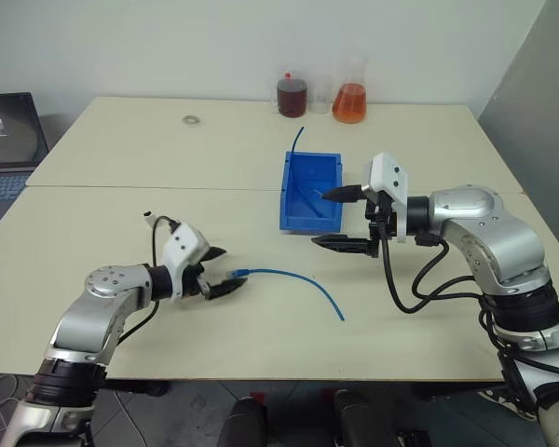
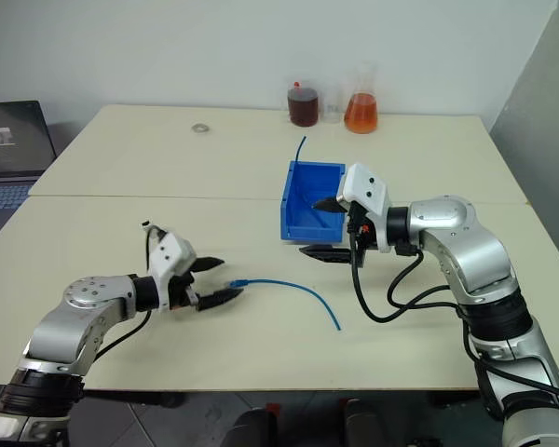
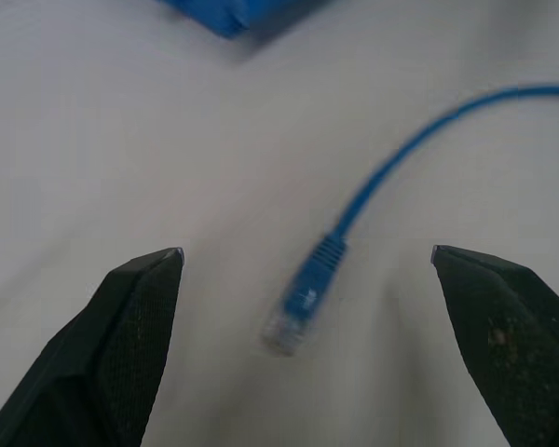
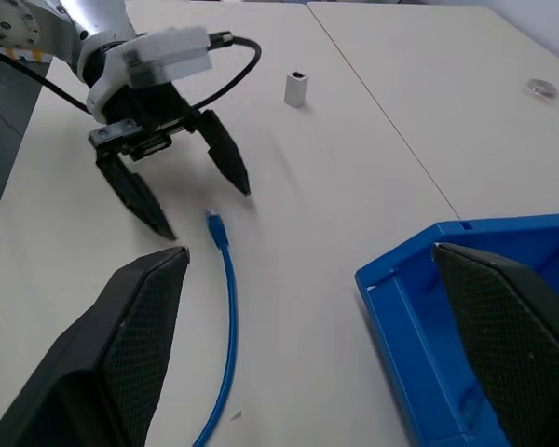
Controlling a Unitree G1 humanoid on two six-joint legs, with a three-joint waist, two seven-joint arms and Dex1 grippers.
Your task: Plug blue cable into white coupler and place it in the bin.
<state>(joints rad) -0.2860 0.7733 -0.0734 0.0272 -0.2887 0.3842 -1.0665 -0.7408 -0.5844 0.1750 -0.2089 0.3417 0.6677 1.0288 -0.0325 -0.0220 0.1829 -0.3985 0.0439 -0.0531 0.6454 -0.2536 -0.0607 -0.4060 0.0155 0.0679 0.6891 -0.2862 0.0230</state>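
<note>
On the table's near half, the blue cable (image 1: 293, 277) lies with its plug end just ahead of the left gripper (image 1: 221, 270), whose fingers stand wide apart and empty. The cable's length runs away from that gripper toward the right near edge. The right gripper (image 1: 343, 220), also spread open, hovers beside the bin (image 1: 309, 192).

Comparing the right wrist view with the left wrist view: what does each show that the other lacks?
Right wrist view alone: the white coupler standing on the table, a small metal ring near the far edge, the whole left pincer open just short of the plug, and the right pincer's own open fingers.

Left wrist view alone: a close look at the clear-tipped plug lying between the open fingers.

Both: the blue cable, and part of the blue bin.
</note>
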